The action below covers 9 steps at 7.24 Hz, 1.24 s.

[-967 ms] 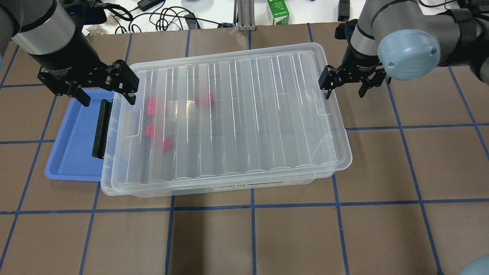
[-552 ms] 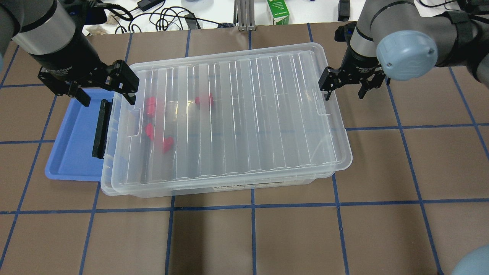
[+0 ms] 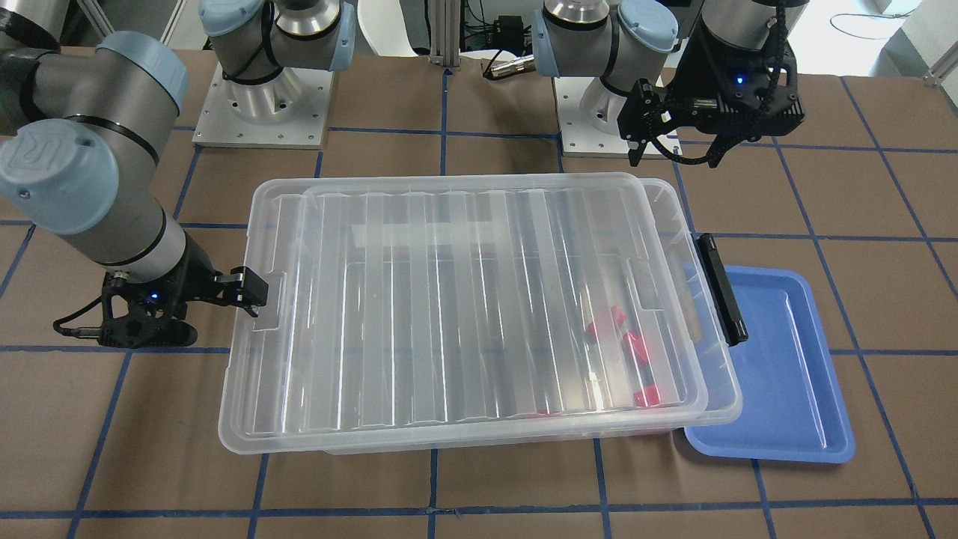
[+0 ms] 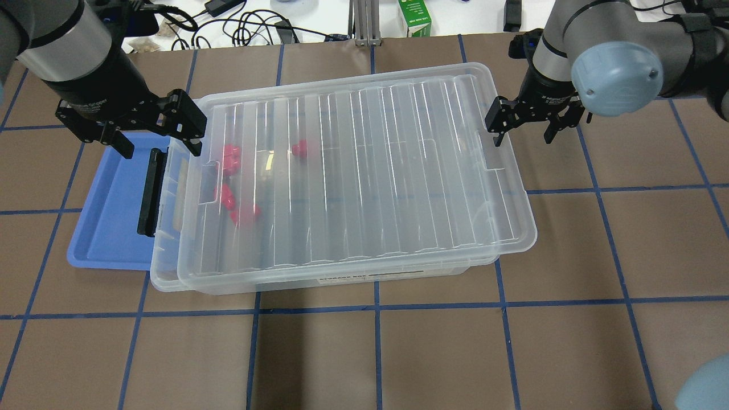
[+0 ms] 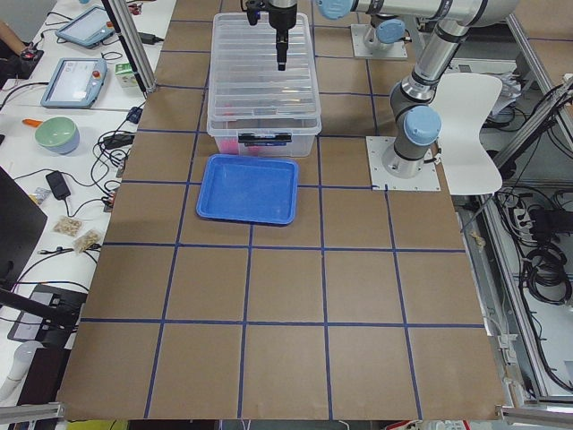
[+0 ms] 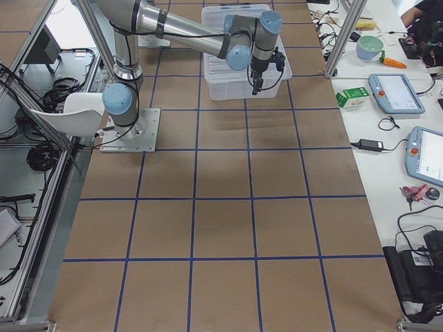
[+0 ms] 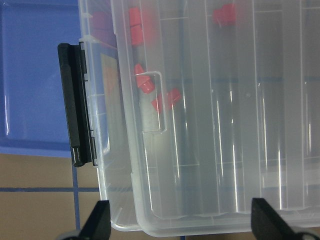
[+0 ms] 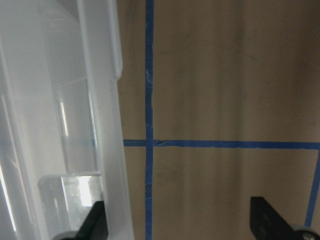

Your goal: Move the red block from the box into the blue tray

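Note:
The clear box (image 4: pixel 165 239) stands mid-table with its ribbed lid (image 4: pixel 370 171) slid off-centre towards the view's right. Its black clip (image 4: pixel 149 192) faces the blue tray (image 4: pixel 108 228), which lies partly under the box's left end. Several red blocks (image 4: pixel 230 154) lie inside near that end; they also show in the left wrist view (image 7: pixel 145 82). My left gripper (image 4: pixel 154 136) is open and empty above the box's far left corner. My right gripper (image 4: pixel 525 132) is open, with one finger (image 4: pixel 495 136) at the lid's right rim (image 8: pixel 100 100).
A green carton (image 4: pixel 414 18) and cables (image 4: pixel 239 25) lie past the table's far edge. The arm bases (image 3: pixel 262 97) stand behind the box. Brown table (image 4: pixel 398 353) with blue tape lines lies in front of the box.
The lid has slid to the overhead view's right, off the box's left end. My right gripper moved right with it. My left arm has not moved.

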Tool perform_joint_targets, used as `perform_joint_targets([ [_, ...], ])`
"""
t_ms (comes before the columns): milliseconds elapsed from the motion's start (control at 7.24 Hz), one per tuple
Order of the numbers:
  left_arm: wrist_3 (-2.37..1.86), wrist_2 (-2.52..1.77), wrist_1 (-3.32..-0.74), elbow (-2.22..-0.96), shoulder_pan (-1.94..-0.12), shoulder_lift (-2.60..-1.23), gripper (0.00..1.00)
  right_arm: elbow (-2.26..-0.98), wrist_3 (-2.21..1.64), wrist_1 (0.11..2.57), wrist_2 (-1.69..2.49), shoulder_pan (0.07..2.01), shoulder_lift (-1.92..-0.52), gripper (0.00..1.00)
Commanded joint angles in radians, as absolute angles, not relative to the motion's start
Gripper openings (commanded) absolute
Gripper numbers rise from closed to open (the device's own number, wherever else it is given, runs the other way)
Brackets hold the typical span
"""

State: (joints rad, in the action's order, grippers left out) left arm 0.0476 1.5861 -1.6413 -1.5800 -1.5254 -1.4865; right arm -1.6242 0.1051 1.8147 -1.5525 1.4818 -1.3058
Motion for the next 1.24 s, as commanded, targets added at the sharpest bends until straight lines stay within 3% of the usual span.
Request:
perform_joint_targets([
  [0,0.048,1.586,-1.64,-1.58,-1.526,-1.486,1.0,-1.621,0.145,1.813,-1.554,1.418,-1.307,1.0],
  [1105,0.058,1.577,-1.64,-1.638,-1.531,-1.479,1.0,-1.611,0.319,1.813,-1.591,1.258,-1.315,1.0],
])
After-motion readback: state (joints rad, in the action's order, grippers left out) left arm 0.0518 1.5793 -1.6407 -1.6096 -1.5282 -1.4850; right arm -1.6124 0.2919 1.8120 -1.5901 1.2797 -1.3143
